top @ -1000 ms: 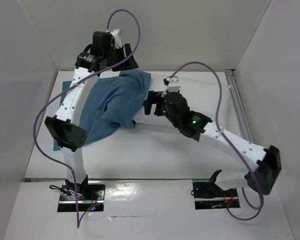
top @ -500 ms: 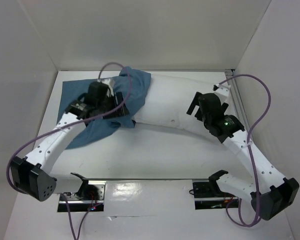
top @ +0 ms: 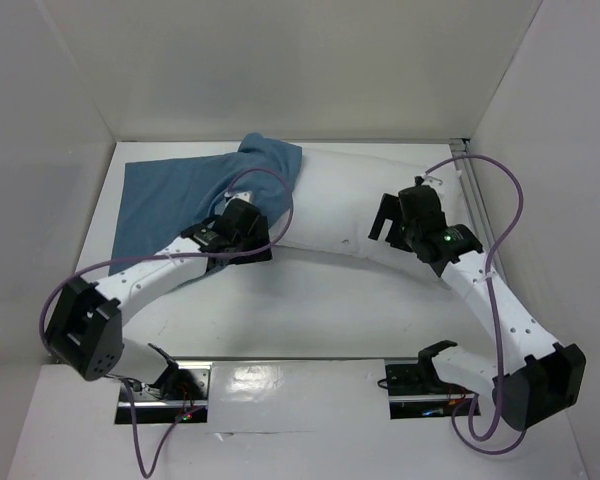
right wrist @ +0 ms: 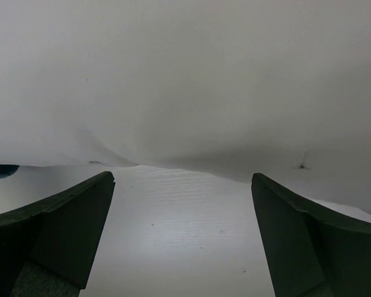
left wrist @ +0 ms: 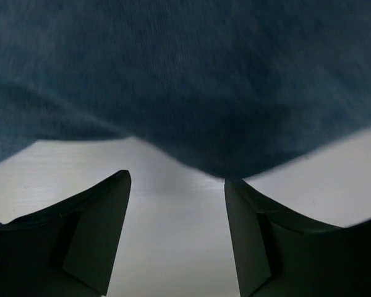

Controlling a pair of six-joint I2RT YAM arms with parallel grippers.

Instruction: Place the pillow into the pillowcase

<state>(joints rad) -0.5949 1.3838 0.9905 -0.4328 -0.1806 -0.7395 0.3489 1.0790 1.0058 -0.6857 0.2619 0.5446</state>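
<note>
Pillowcase (top: pixel 175 190), wrinkled dusty-blue, drapes over one end of the white pillow (top: pixel 350 200).

— How do the arms sit from your end?

— My left arm (top: pixel 150 272) has its elbow folded out low on the left, and the forearm reaches up and to the right. The left gripper (left wrist: pixel 176 185) is down close to the surface with its jaws parted.

— And the other side?

— My right arm (top: pixel 495 305) has its elbow pushed out at the near right, forearm running up and left. I see the right gripper (right wrist: pixel 182 185) higher over the surface, jaws spread wide.
</note>
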